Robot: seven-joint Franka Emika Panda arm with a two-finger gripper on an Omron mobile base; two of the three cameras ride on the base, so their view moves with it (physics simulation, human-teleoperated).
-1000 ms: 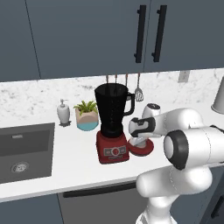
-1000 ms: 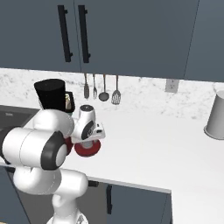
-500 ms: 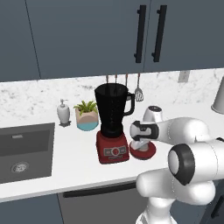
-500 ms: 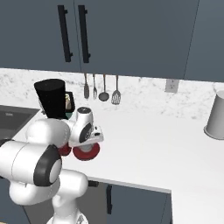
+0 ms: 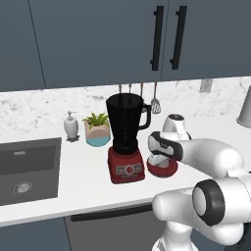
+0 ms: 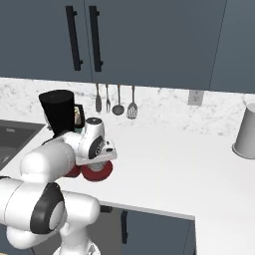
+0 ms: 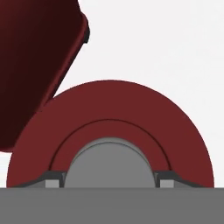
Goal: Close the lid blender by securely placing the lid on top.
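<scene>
The small flat round red lid with a grey circular centre is held in the gripper just off the plain white counter, just beside the boxy red base of the blender, a tall dark translucent jar with a side handle whose mouth is standing open and uncovered. The white arm's two-finger gripper is sitting low over the lid, and in the hand view its dark finger tips are flanking the grey centre knob on either side, looking to be at or very near its edges. The jaws are standing fairly wide around that knob, and they are already pinching it. From the base views the white hand is pointing down at the lid, hiding part of it, with the red rim showing beneath it. The step in hand appears to be the lifting and moving of the grasped lid, with the placing on the jar not yet done. The next move probably calls for keeping the grip on the knob, with a straight lift high enough to clear the jar's rim, a short carry across to the blender, and a level, centred descent so the lid is seating squarely on the mouth.
</scene>
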